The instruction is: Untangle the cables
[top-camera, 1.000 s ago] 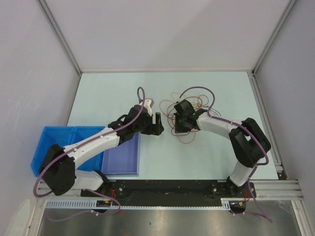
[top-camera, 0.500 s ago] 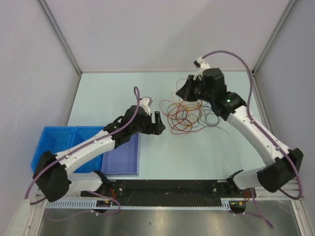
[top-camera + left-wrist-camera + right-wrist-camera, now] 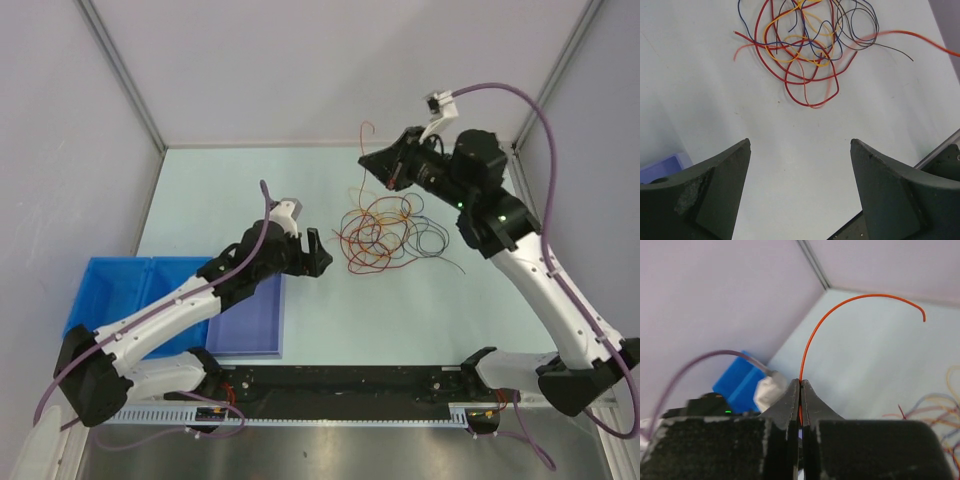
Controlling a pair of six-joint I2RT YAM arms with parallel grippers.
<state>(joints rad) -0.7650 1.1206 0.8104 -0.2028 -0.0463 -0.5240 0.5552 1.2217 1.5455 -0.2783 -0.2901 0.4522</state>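
The cables (image 3: 383, 232) lie as a tangle of red, orange, yellow, blue and dark loops on the pale table, also seen at the top of the left wrist view, cables (image 3: 805, 45). My right gripper (image 3: 366, 160) is raised above the pile's far side, shut on one orange cable (image 3: 840, 305) whose free end curls up past the fingertips, orange cable (image 3: 362, 138). In its own view the right gripper (image 3: 800, 382) has its jaws pressed together on that strand. My left gripper (image 3: 318, 250) hovers left of the pile, open and holding nothing, left gripper (image 3: 800, 142).
A blue bin (image 3: 110, 292) and a paler blue tray (image 3: 248, 315) sit at the near left, under the left arm. Grey walls with metal posts close in the table at the back and sides. A black rail (image 3: 340, 385) runs along the near edge.
My right arm has risen from the pile, drawing an orange cable up with it. The left arm has shifted slightly, gripper still open.
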